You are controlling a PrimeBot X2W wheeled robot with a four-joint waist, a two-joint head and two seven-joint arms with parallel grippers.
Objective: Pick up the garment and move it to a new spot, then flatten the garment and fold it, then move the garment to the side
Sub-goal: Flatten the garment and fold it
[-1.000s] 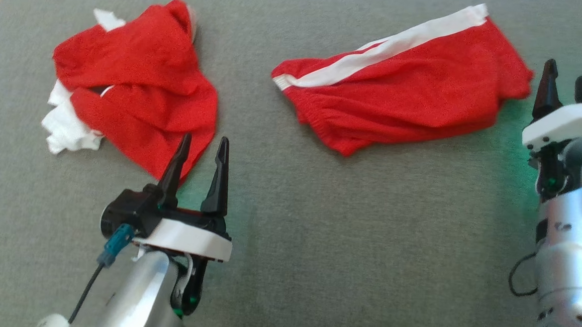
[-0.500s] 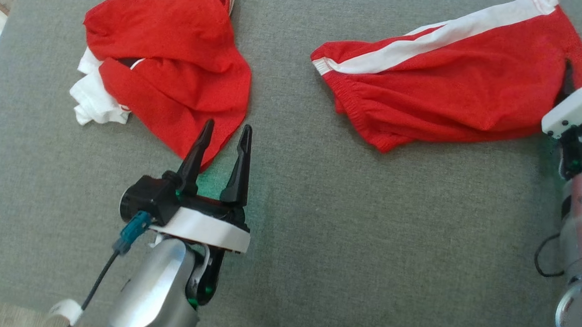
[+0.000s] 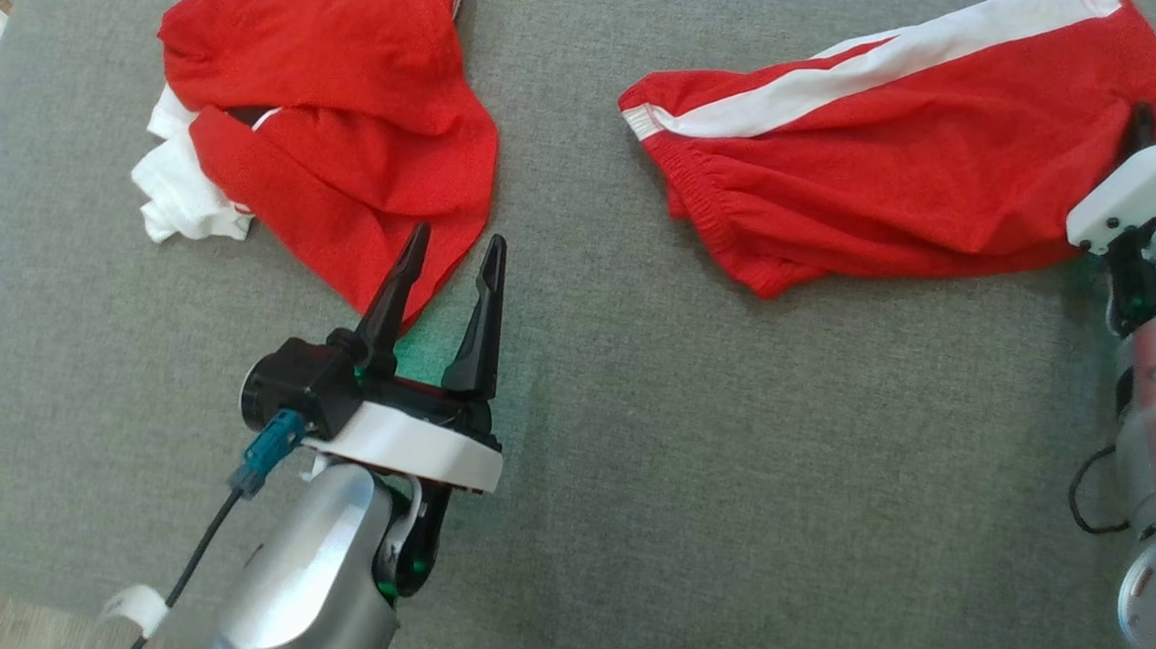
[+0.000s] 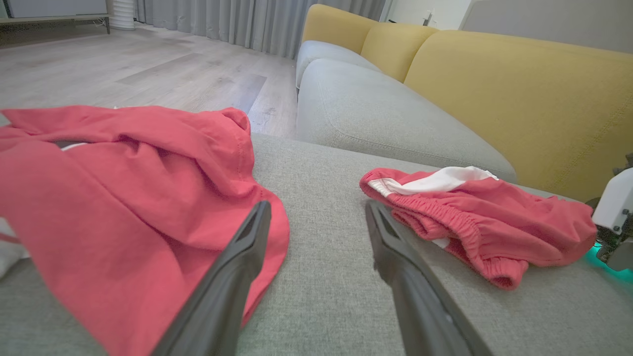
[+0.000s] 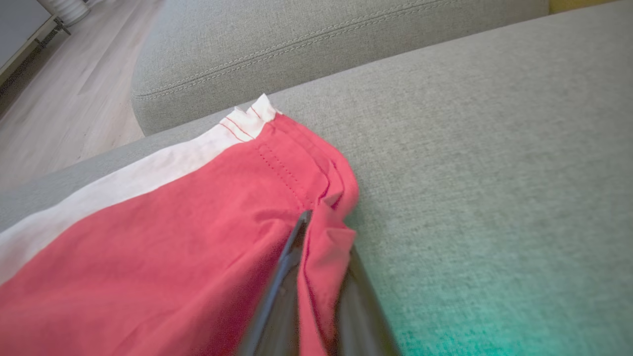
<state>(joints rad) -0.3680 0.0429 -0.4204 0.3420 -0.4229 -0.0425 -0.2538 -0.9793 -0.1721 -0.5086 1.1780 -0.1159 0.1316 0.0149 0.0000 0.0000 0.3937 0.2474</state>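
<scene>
Right jaws — pinching shorts [image 5: 173,222], left jaws spread

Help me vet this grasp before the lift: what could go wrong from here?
The right claw pinches only a thin fold at one corner of the shorts, so the fabric may slip out on lifting. The open left claw sits at the edge of the crumpled red garment and could snag it.

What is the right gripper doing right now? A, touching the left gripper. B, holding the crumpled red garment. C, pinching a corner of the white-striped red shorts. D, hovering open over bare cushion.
C: in the right wrist view the right gripper has its jaws closed on a corner fold of the red shorts.
</scene>
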